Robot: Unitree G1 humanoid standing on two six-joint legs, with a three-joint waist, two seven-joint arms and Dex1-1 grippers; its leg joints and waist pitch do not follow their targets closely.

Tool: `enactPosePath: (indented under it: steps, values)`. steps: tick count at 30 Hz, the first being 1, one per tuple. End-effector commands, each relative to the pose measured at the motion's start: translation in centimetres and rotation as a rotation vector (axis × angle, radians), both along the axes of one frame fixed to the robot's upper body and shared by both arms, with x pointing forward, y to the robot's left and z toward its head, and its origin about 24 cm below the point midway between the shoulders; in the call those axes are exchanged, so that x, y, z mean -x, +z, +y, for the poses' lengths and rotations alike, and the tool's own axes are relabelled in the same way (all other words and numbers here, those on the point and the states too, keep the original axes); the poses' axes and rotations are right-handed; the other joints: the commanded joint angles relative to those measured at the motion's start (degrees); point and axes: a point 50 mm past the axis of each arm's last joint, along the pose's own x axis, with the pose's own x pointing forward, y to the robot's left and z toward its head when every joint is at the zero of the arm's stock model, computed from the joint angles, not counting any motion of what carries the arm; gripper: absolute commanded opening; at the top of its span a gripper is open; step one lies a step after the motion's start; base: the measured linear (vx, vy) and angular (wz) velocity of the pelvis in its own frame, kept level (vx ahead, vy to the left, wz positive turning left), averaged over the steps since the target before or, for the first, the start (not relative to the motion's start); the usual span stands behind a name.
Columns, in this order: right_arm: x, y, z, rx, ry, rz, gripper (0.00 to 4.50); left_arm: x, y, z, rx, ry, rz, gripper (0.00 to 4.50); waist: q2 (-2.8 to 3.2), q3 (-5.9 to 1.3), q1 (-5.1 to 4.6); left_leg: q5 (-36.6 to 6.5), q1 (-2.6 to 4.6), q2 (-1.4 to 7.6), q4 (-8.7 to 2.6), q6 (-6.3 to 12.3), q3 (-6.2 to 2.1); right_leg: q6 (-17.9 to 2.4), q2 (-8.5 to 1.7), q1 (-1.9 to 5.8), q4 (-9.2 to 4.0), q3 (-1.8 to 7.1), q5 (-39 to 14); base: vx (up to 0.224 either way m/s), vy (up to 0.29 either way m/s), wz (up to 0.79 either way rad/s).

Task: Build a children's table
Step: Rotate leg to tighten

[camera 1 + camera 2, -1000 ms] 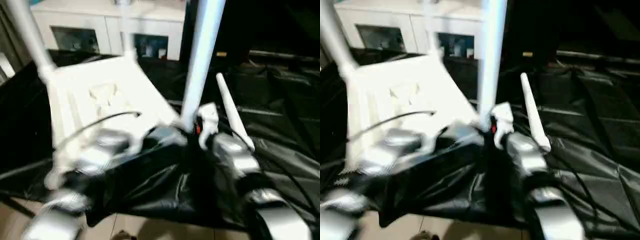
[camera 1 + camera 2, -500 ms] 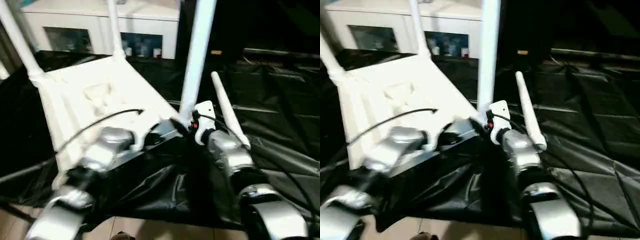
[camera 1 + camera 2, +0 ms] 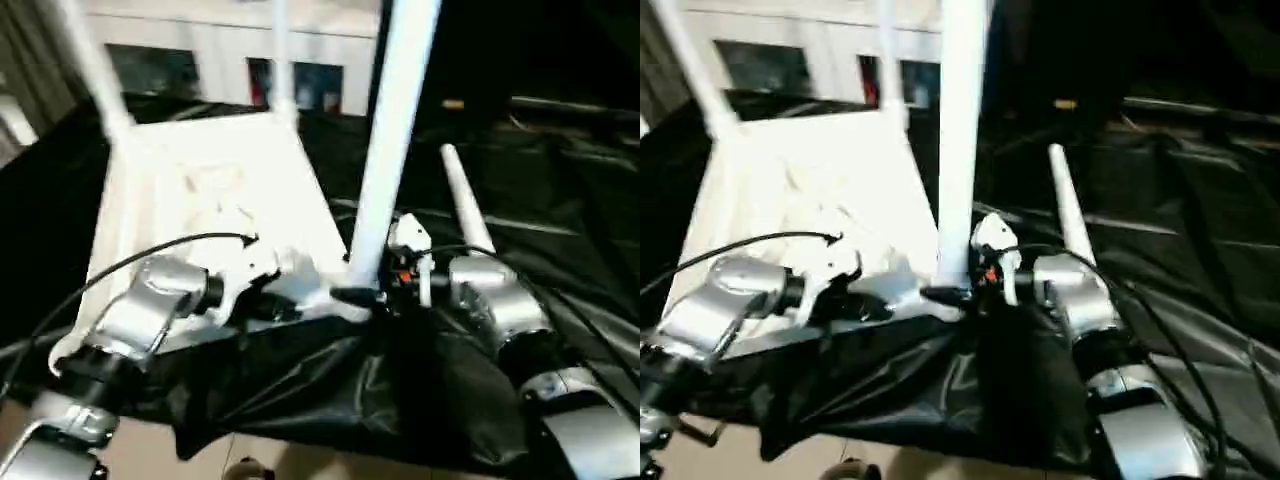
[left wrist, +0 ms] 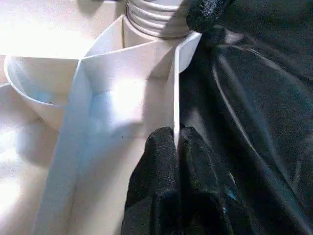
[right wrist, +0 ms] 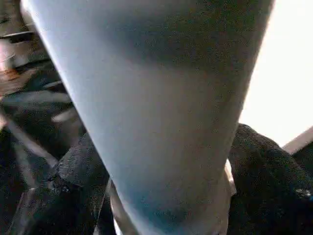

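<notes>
Black plastic sheeting [image 3: 560, 250] covered the work surface, with a white glass-door cabinet [image 3: 210, 60] behind. On it the children's table [image 3: 215, 215] lay upside down, ribbed underside up. Three legs stood in corner sockets: two far ones, and the near leg [image 3: 385, 160] at the corner closest to the robot. A fourth leg [image 3: 465, 205] lay loose on the sheeting just beside the right forearm.

Left claw [image 4: 175, 142] was closed, pinching the table's thin rim beside the near socket. Right claw [image 5: 161, 205] had both fingers spread around the near leg's base; grip or mere straddle could not be told.

Judged roughly three-quarters done: the last leg remained unfitted, and the table had yet to be turned upright.
</notes>
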Motion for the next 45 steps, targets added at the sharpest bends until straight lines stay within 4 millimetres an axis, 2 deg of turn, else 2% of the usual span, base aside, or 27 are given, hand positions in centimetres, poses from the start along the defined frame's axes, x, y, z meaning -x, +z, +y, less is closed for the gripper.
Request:
enactPosePath:
  steps: [1,2,3,4,8,12,14,15,16,17,18,19,20,22,23,24,26,28,29,30,33,34,36,40,41,44,45]
  values:
    - [0.3,0.1,-0.2,0.008,0.028,0.005,3.47,0.2,1.0,-0.9,0.034,-0.087,-0.02,0.0,1.19,-4.11,-0.61,-17.15,2.39,0.93,-4.28,0.05,0.29,-15.35,-1.5,1.97,-3.65,0.75,-4.59,0.0,0.0,0.0]
    - [0.3,0.1,-0.1,0.011,0.034,0.004,3.35,0.2,1.0,-0.8,0.033,-0.089,-0.019,0.0,1.07,-4.12,-0.51,-18.37,2.5,0.89,-4.34,-0.75,0.24,-14.96,-1.52,2.03,-3.76,0.82,-5.42,0.0,0.0,0.0]
    - [0.5,0.1,0.0,0.016,0.046,0.009,3.35,0.1,1.0,-0.9,0.03,-0.086,-0.02,0.0,1.34,-4.14,-0.43,-18.46,2.46,0.88,-4.36,-0.97,0.15,-14.92,-1.6,2.04,-3.66,0.84,-5.47,0.0,0.0,0.0]
    - [0.5,0.1,0.0,0.018,0.05,0.01,3.15,0.1,1.0,-0.9,0.029,-0.085,-0.02,0.0,1.23,-4.03,-0.45,-18.96,2.39,0.82,-4.42,-1.18,0.15,-14.57,-1.57,2.09,-3.83,0.87,-5.89,0.0,0.0,0.0]
    - [0.8,-0.2,0.2,0.02,0.053,0.019,2.96,-0.2,0.9,-1.0,0.023,-0.077,-0.027,0.0,1.39,-4.31,-0.35,-16.79,2.32,0.75,-4.25,-1.16,0.05,-14.94,-1.52,2.27,-3.5,0.79,-2.69,0.0,0.0,0.0]
    - [0.8,-0.9,0.5,0.017,-0.036,0.02,2.73,-0.9,0.7,-1.1,0.01,-0.004,-0.055,0.0,1.43,-4.26,-0.4,-16.88,2.38,0.71,-4.26,-1.33,0.05,-15.04,-1.52,2.22,-3.53,0.77,-2.43,0.0,0.0,0.0]
    - [0.2,-1.5,0.9,0.017,-0.176,-0.006,2.71,-1.8,0.7,-1.5,0.03,0.095,-0.093,0.0,1.43,-4.1,-0.57,-18.78,2.44,0.67,-4.47,-2.07,-0.06,-14.44,-1.63,2.19,-3.79,0.83,-5.47,0.0,0.0,0.0]
    - [0.2,-1.5,0.9,0.017,-0.176,-0.006,2.7,-1.8,0.7,-1.5,0.03,0.095,-0.093,0.0,1.4,-4.05,-0.68,-18.93,2.4,0.7,-4.55,-2.39,-0.04,-14.3,-1.76,2.15,-3.87,0.92,-6.23,0.0,0.0,0.0]
    - [-0.2,-1.9,1.0,0.02,-0.269,-0.014,2.7,-2.4,0.7,-1.7,0.043,0.155,-0.116,0.0,1.55,-4.05,-0.81,-19.81,2.41,0.54,-4.59,-2.82,-0.16,-13.8,-1.73,2.16,-3.99,0.9,-8.04,0.0,0.0,0.0]
    - [-0.5,-2.4,1.2,0.024,-0.362,-0.001,2.7,-2.9,0.7,-2.1,0.057,0.227,-0.129,0.0,1.27,-3.96,-1.14,-20.02,2.43,0.57,-4.67,-3.37,-0.13,-13.46,-1.81,2.03,-4.16,1.02,-8.91,0.0,0.0,0.0]
    - [-1.0,-3.3,1.8,0.014,-0.551,0.031,2.69,-4.0,0.4,-2.8,0.059,0.366,-0.155,0.0,1.25,-4.03,-1.21,-19.73,2.4,0.47,-4.64,-3.57,-0.22,-13.31,-1.87,2.11,-4.1,0.99,-9.11,0.0,0.0,0.0]
    - [-1.1,-3.5,1.9,0.013,-0.584,0.039,2.69,-4.2,0.4,-2.9,0.058,0.39,-0.159,0.0,1.41,-3.85,-1.79,-20.27,2.39,0.42,-4.74,-4.25,-0.2,-13.19,-1.84,1.79,-4.21,1.06,-10.52,0.0,0.0,0.0]
    - [-1.2,-4.1,2.7,-0.001,-0.693,0.074,2.69,-4.8,0.1,-3.9,0.066,0.476,-0.171,0.0,0.98,-3.98,-2.02,-21.03,2.41,0.38,-4.81,-4.21,-0.39,-12.39,-1.86,2.16,-4.4,0.9,-12.71,0.0,0.0,0.0]
    - [-1.2,-4.3,3.7,0.003,-0.718,0.086,2.69,-5.1,0.1,-4.8,0.076,0.506,-0.178,0.0,1.1,-3.94,-2.21,-20.02,2.31,0.31,-4.69,-3.74,-0.24,-11.97,-1.88,1.94,-4.68,1.12,-12.39,0.0,0.0,0.0]
    - [-1.0,-4.4,4.9,0.005,-0.698,0.089,2.69,-5.1,0.0,-5.8,0.08,0.506,-0.187,0.0,1.15,-3.96,-2.15,-19.77,2.25,0.24,-4.62,-3.28,-0.21,-11.64,-1.78,1.93,-4.8,1.07,-12.14,0.0,0.0,0.0]
    - [-1.0,-4.4,4.9,0.005,-0.698,0.089,2.69,-5.1,0.0,-5.8,0.08,0.506,-0.187,0.0,1.06,-3.96,-2.18,-19.52,2.15,0.24,-4.63,-2.9,-0.2,-11.43,-1.77,2.0,-4.84,1.09,-11.81,0.0,0.0,0.0]
    - [-0.9,-3.9,6.4,-0.003,-0.656,0.058,2.69,-5.0,0.0,-7.1,0.099,0.473,-0.193,0.0,0.93,-3.96,-2.07,-18.44,1.92,0.17,-4.54,-1.82,-0.12,-10.91,-1.79,2.05,-4.91,1.13,-11.29,0.0,0.0,0.0]
    - [-1.0,-3.0,7.4,-0.051,-0.587,0.032,2.69,-4.4,0.1,-8.2,0.126,0.405,-0.188,0.0,1.24,-4.05,-2.06,-18.3,1.95,0.24,-4.54,-1.31,-0.12,-10.59,-1.81,2.06,-5.0,1.1,-11.77,0.0,0.0,0.0]
    - [-1.1,-2.9,7.4,-0.06,-0.579,0.028,3.04,-4.4,0.1,-8.3,0.13,0.395,-0.187,0.0,1.26,-3.99,-2.11,-18.54,1.91,0.26,-4.6,-1.29,-0.12,-10.57,-1.8,2.02,-5.05,1.09,-12.06,0.0,0.0,0.0]
    - [-1.3,-2.5,7.1,-0.073,-0.563,0.017,3.39,-4.2,0.2,-8.3,0.135,0.365,-0.191,0.0,1.2,-3.94,-2.18,-19.09,1.92,0.24,-4.66,-1.34,-0.12,-10.46,-1.74,2.0,-5.11,1.05,-12.9,0.0,0.0,0.0]
    - [-1.4,-2.1,6.3,-0.072,-0.498,-0.008,3.45,-3.7,0.2,-7.9,0.146,0.3,-0.187,0.0,1.11,-4.07,-2.25,-19.17,1.82,0.32,-4.72,-0.98,-0.26,-10.49,-1.75,2.17,-5.02,0.97,-12.26,0.0,0.0,0.0]
    - [-1.4,-1.9,5.9,-0.065,-0.463,-0.014,3.6,-3.4,0.3,-7.7,0.152,0.27,-0.182,0.0,1.16,-4.11,-2.41,-18.1,1.69,0.36,-4.7,-0.63,-0.23,-10.85,-1.68,2.25,-4.87,0.97,-10.41,0.0,0.0,0.0]
    - [-1.1,-1.6,5.0,-0.055,-0.372,-0.027,3.6,-2.8,0.4,-7.2,0.159,0.19,-0.174,0.0,0.89,-4.4,-2.64,-14.79,1.46,0.4,-4.36,0.61,-0.09,-12.13,-1.63,2.59,-4.33,0.87,-5.1,0.0,0.0,0.0]
    - [-0.6,-1.0,3.5,-0.045,-0.232,-0.037,3.6,-2.0,0.4,-5.9,0.143,0.09,-0.144,0.0,1.02,-4.63,-2.49,-10.94,1.53,0.43,-3.72,2.94,0.2,-14.36,-1.31,2.76,-3.6,0.62,1.21,0.0,0.0,0.0]
    - [-0.4,-0.6,2.6,-0.035,-0.157,-0.037,3.6,-1.7,0.4,-5.0,0.121,0.053,-0.132,0.0,0.62,-4.65,-2.42,-10.02,1.48,0.5,-3.68,3.6,0.27,-14.98,-1.42,2.89,-3.46,0.58,2.16,0.0,0.0,0.0]
    - [0.0,-0.4,0.8,0.027,-0.013,-0.016,3.6,-1.3,0.3,-3.0,0.073,0.011,-0.114,0.0,1.01,-4.61,-1.81,-10.24,1.76,0.74,-3.44,4.66,0.49,-16.02,-1.47,2.48,-3.44,0.49,1.8,0.0,0.0,0.0]
    - [0.1,-0.4,0.7,0.033,-0.006,-0.015,3.6,-1.3,0.2,-2.9,0.07,0.01,-0.113,0.0,0.92,-4.58,-1.8,-10.52,1.75,0.77,-3.46,4.64,0.51,-16.09,-1.49,2.47,-3.47,0.48,1.26,0.0,0.0,0.0]
